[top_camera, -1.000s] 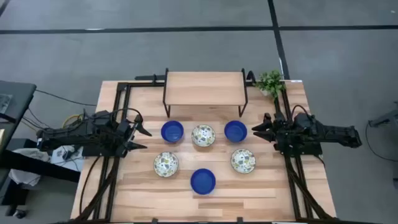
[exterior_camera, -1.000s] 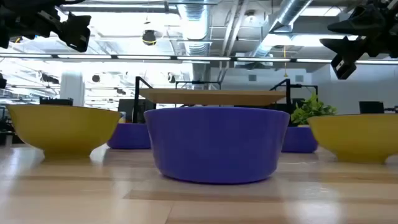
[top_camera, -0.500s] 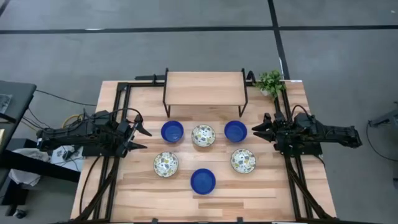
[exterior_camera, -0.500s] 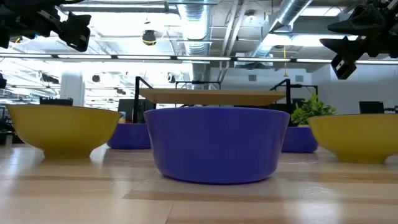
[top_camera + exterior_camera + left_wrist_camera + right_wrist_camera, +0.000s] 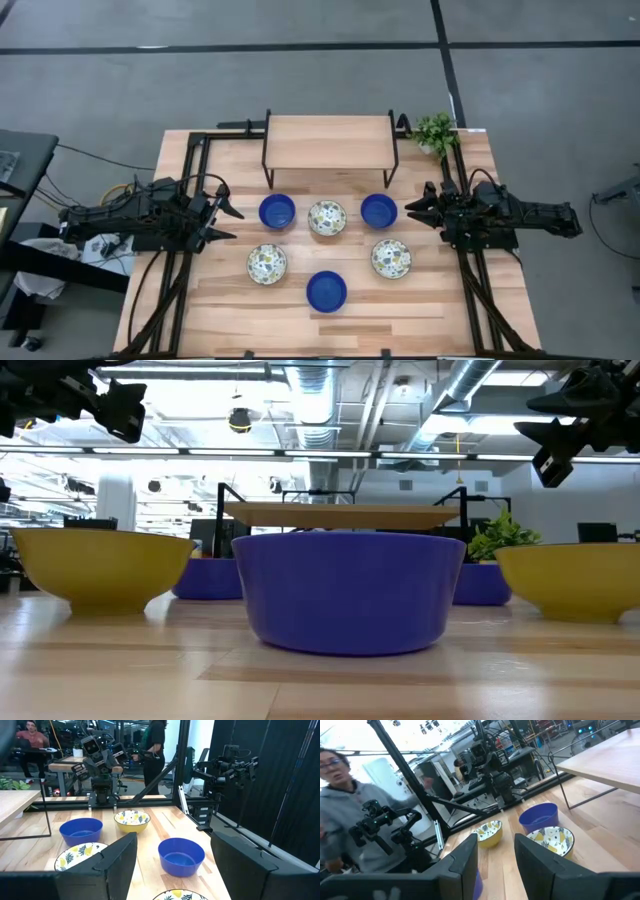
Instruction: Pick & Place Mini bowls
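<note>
Six mini bowls [image 5: 327, 218] occupy the desk [image 5: 230, 310] centre, clear of all edges. Left end effector [image 5: 226, 222] and right end effector [image 5: 416, 207], both released, flank them at mid-frame, empty.

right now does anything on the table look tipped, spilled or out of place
Nothing stands out. All six mini bowls sit upright and apart on the table, none tipped or stacked. Left pincer and right pincer hover open at the sides.
</note>
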